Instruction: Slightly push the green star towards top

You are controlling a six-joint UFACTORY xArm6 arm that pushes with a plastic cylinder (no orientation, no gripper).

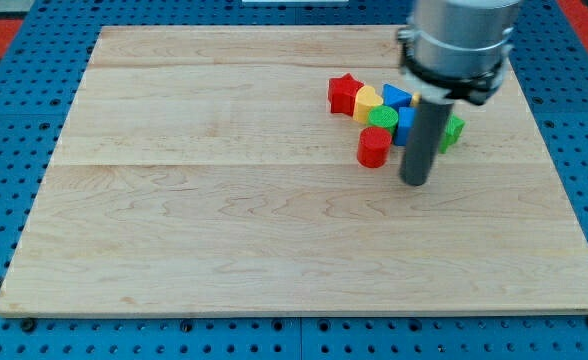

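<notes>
Blue pegboard [4,60] surrounds a pale wooden board [224,220]. My tip [415,183], a bare rod holding nothing, sits just below the cluster toward upper right; the green star [454,130] peeks right of the rod.

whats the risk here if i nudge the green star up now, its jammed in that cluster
1. My tip sits below the cluster, and the rod hides part of it; the green star only peeks out at the rod's right, so aim is uncertain.
2. The blue block and yellow block crowd close by and may get shoved along.
3. The red cylinder beside the tip could be clipped.
</notes>
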